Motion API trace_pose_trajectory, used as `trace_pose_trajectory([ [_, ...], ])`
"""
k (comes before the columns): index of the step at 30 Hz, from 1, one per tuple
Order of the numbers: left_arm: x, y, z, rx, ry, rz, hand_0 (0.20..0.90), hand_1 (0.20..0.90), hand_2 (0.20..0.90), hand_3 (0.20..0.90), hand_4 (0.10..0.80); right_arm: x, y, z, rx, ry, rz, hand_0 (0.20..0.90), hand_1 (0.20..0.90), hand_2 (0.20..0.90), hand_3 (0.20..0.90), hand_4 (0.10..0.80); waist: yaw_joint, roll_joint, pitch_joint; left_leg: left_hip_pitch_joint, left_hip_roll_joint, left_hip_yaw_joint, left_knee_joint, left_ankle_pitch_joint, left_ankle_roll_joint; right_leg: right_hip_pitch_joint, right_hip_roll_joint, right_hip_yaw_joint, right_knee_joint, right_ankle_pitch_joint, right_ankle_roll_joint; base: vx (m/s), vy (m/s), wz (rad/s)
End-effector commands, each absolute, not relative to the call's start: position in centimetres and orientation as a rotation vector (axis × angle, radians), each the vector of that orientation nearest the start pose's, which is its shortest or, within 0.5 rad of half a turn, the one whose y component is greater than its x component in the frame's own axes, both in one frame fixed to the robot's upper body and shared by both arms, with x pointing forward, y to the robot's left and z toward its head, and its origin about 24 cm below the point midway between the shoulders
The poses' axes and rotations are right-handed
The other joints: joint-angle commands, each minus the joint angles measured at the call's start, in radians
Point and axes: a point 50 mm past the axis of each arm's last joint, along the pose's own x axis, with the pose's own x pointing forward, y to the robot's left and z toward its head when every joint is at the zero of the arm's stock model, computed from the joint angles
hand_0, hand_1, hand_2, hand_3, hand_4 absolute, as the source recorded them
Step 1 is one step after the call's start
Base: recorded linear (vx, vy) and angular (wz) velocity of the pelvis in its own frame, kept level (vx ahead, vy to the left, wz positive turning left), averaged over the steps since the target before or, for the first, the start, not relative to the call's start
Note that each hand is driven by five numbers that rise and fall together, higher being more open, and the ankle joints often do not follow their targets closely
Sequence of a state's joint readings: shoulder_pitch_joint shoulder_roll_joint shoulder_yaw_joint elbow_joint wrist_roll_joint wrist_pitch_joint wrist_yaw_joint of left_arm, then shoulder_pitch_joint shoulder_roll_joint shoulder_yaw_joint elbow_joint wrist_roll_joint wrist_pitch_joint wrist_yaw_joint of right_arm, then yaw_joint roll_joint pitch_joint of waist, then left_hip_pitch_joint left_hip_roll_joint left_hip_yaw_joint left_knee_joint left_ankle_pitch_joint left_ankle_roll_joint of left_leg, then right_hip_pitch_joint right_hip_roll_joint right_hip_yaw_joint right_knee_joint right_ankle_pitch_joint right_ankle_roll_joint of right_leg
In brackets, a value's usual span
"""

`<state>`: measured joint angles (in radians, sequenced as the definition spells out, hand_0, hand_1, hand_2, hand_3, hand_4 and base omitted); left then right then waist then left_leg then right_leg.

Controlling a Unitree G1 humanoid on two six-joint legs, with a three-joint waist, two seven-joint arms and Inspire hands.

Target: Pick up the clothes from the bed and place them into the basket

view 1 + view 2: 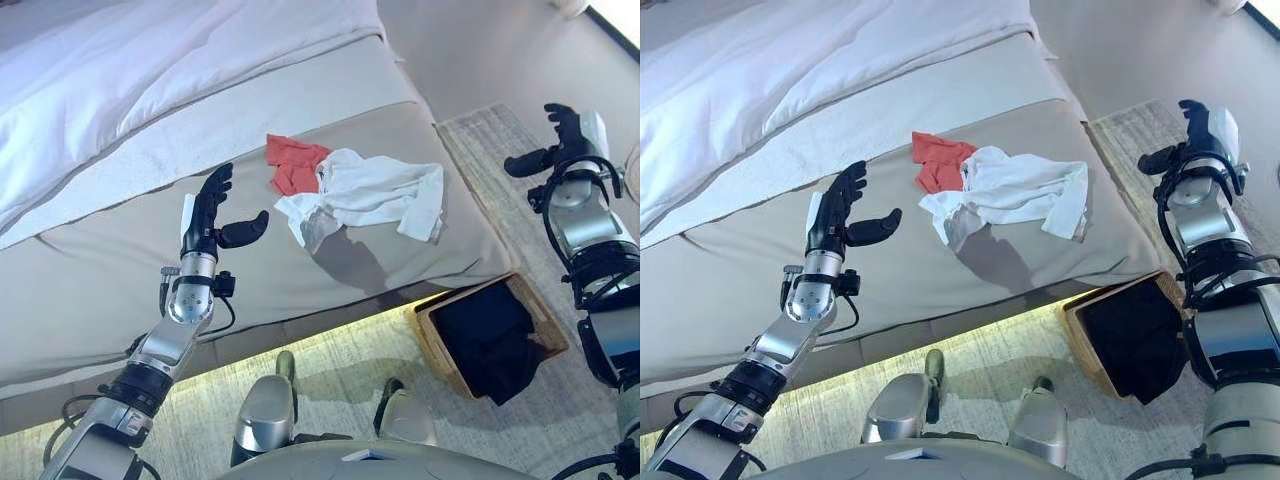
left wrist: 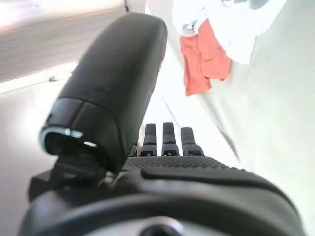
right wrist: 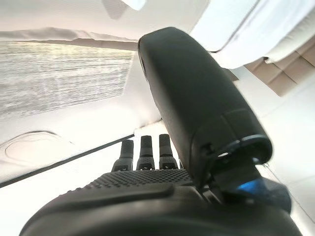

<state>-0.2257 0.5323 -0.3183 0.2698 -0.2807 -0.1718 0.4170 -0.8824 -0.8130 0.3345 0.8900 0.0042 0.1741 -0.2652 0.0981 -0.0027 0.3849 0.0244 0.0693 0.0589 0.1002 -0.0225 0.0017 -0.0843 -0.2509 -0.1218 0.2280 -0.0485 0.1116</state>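
A white garment lies crumpled on the beige bed near its right corner, partly over a red garment on its left side; the red garment also shows in the left wrist view. A wicker basket with dark clothes in it stands on the floor below the bed's corner. My left hand is open and empty above the bed, left of the clothes. My right hand is open and empty, raised over the rug to the right of the bed.
A white duvet covers the far part of the bed. A pale striped rug lies on the floor to the right of the bed and under the basket. A round pale object sits at the right edge.
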Motion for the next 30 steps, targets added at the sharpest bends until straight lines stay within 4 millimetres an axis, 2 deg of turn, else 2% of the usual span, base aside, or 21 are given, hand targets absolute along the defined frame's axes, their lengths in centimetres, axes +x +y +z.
trace_pose_trajectory([
  [1, 29.4, 19.8, 9.0, 0.214, -0.277, 0.135, 0.9, 0.9, 0.9, 0.9, 0.8, 37.1, -33.9, 23.7, -0.98, 0.002, -0.654, 0.9, 0.9, 0.9, 0.9, 0.8, -0.003, -0.025, -0.063, -0.03, 0.045, -0.055, 0.034, -0.102, -0.021, -0.117, 0.025, 0.065, -0.09, 0.124, 0.015, -0.033, -0.297, 0.41],
  [2, 29.5, 19.5, 8.9, 0.205, -0.267, 0.125, 0.9, 0.9, 0.9, 0.9, 0.8, 37.0, -33.9, 23.8, -0.976, 0.011, -0.661, 0.9, 0.9, 0.9, 0.9, 0.8, -0.003, -0.026, -0.055, -0.044, 0.053, -0.075, 0.053, -0.098, -0.023, -0.128, 0.031, 0.065, -0.053, 0.105, 0.01, 0.06, -0.346, 1.04],
  [3, 29.3, 19.3, 8.6, 0.185, -0.259, 0.113, 0.9, 0.9, 0.9, 0.9, 0.8, 36.6, -34.4, 23.8, -0.98, 0.021, -0.655, 0.9, 0.9, 0.9, 0.9, 0.8, -0.001, -0.033, -0.046, -0.065, 0.066, -0.095, 0.06, -0.069, -0.04, -0.121, 0.048, 0.034, -0.018, 0.073, -0.011, 0.094, -0.285, 1.18],
  [4, 29.2, 19.0, 8.7, 0.202, -0.273, 0.102, 0.9, 0.9, 0.9, 0.9, 0.8, 36.4, -34.5, 23.8, -0.982, 0.024, -0.648, 0.9, 0.9, 0.9, 0.9, 0.8, 0.006, -0.034, -0.04, -0.079, 0.083, -0.083, 0.063, -0.038, -0.052, -0.107, 0.037, -0.001, -0.014, 0.063, -0.02, 0.121, -0.255, 0.95],
  [6, 29.0, 18.4, 8.5, 0.214, -0.278, 0.068, 0.9, 0.9, 0.9, 0.9, 0.8, 36.3, -34.8, 23.9, -0.997, 0.023, -0.639, 0.9, 0.9, 0.9, 0.9, 0.8, 0.015, -0.025, -0.027, -0.112, 0.106, -0.082, 0.066, 0.013, -0.062, -0.104, 0.044, -0.023, 0.009, 0.035, -0.043, 0.135, -0.155, 0.34],
  [11, 28.7, 17.4, 8.3, 0.182, -0.302, 0.038, 0.9, 0.9, 0.9, 0.9, 0.8, 37.1, -33.9, 25.9, -1.035, -0.012, -0.64, 0.9, 0.9, 0.9, 0.9, 0.8, 0.048, 0.009, -0.001, -0.144, 0.104, -0.102, 0.039, 0.032, -0.078, -0.146, 0.021, -0.065, 0.076, -0.007, -0.057, 0.062, -0.032, 0.3],
  [16, 28.5, 16.4, 9.3, 0.147, -0.37, 0.002, 0.9, 0.9, 0.9, 0.9, 0.8, 37.8, -32.6, 28.9, -1.029, -0.071, -0.682, 0.9, 0.9, 0.9, 0.9, 0.8, 0.07, 0.053, 0.049, -0.192, 0.073, -0.113, 0.041, 0.018, -0.074, -0.225, -0.009, -0.074, 0.154, -0.027, -0.053, -0.018, 0.037, 0.28],
  [21, 28.4, 15.4, 10.8, 0.111, -0.442, -0.02, 0.9, 0.9, 0.9, 0.9, 0.8, 38.1, -31.6, 31.7, -1.035, -0.095, -0.724, 0.9, 0.9, 0.9, 0.9, 0.8, 0.09, 0.091, 0.123, -0.299, 0.016, -0.14, 0.137, -0.004, -0.056, -0.325, -0.035, -0.063, 0.265, -0.056, -0.052, -0.054, 0.03, 0.29],
  [26, 27.8, 14.8, 11.6, 0.094, -0.496, -0.02, 0.9, 0.9, 0.9, 0.9, 0.8, 38.5, -30.4, 32.9, -1.068, -0.113, -0.733, 0.9, 0.9, 0.9, 0.9, 0.8, 0.106, 0.117, 0.135, -0.464, -0.011, -0.144, 0.241, -0.031, -0.038, -0.454, -0.037, -0.053, 0.343, -0.081, -0.064, -0.04, 0.036, 0.19],
  [28, 27.7, 14.8, 12.3, 0.082, -0.53, -0.012, 0.9, 0.9, 0.9, 0.9, 0.8, 38.4, -30.3, 33.4, -1.076, -0.109, -0.762, 0.9, 0.9, 0.9, 0.9, 0.8, 0.115, 0.122, 0.135, -0.563, -0.023, -0.154, 0.292, -0.038, -0.03, -0.528, -0.036, -0.049, 0.382, -0.087, -0.066, -0.077, -0.021, 0.12],
  [30, 27.6, 14.8, 12.6, 0.077, -0.551, -0.011, 0.9, 0.9, 0.9, 0.9, 0.8, 38.3, -30.5, 33.5, -1.093, -0.1, -0.779, 0.9, 0.9, 0.9, 0.9, 0.8, 0.118, 0.125, 0.135, -0.598, -0.029, -0.159, 0.315, -0.042, -0.028, -0.556, -0.038, -0.049, 0.401, -0.092, -0.068, -0.014, -0.038, 0.12],
])
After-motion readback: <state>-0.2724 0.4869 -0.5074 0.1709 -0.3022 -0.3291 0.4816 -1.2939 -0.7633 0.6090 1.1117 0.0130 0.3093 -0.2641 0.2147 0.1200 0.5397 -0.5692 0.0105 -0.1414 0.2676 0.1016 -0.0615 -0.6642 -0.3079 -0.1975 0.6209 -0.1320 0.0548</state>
